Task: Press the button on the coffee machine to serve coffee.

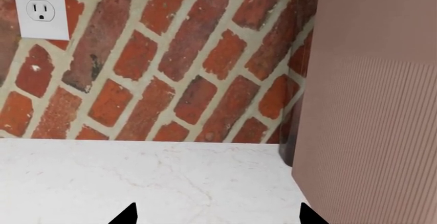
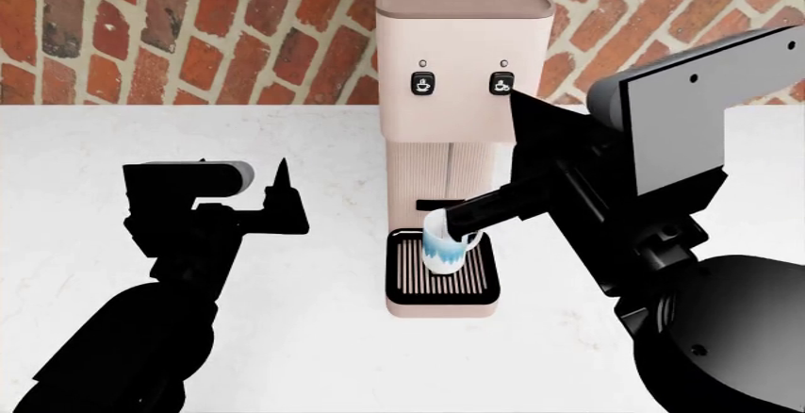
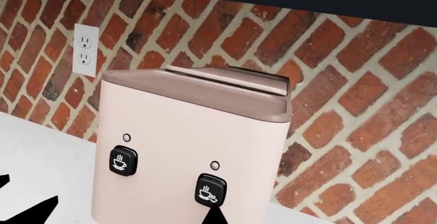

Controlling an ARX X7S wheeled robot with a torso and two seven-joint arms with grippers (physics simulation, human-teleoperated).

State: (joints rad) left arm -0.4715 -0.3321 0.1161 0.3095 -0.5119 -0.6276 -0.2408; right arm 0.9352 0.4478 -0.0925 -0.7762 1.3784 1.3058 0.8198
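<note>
I see the coffee machine [image 2: 455,140] standing on the white marbled table [image 2: 252,272], its back against the brick wall [image 2: 252,36]. My head view cuts off its very top, and my right arm [image 2: 604,196] crosses in front of its right edge, covering part of that side. In the left wrist view only a ribbed pink flank [image 1: 372,106] of the machine shows, cropped on all but one side.

The machine is a slim pale-pink tower with a darker pink lid and a ribbed lower front. Two small black buttons sit side by side near the top, each with a white cup icon and a tiny light above: the left button [image 3: 124,160] and the right button [image 3: 211,188]. At its base lies a black slatted drip tray [image 2: 443,276], and on it stands a white and blue mug [image 2: 443,243], partly covered by the dark arm.

The right fingers [image 3: 213,216] show in the right wrist view as one black tip just below the right button; whether it touches I cannot tell, nor how far apart the pair stands. Other black shapes at that picture's corner are too cropped to read.

The left fingers [image 1: 217,215] show as two dark tips well apart, gaping over bare table beside the machine, holding nothing. A white wall outlet [image 1: 40,6] sits on the brick, away from the machine, partly cut off.
</note>
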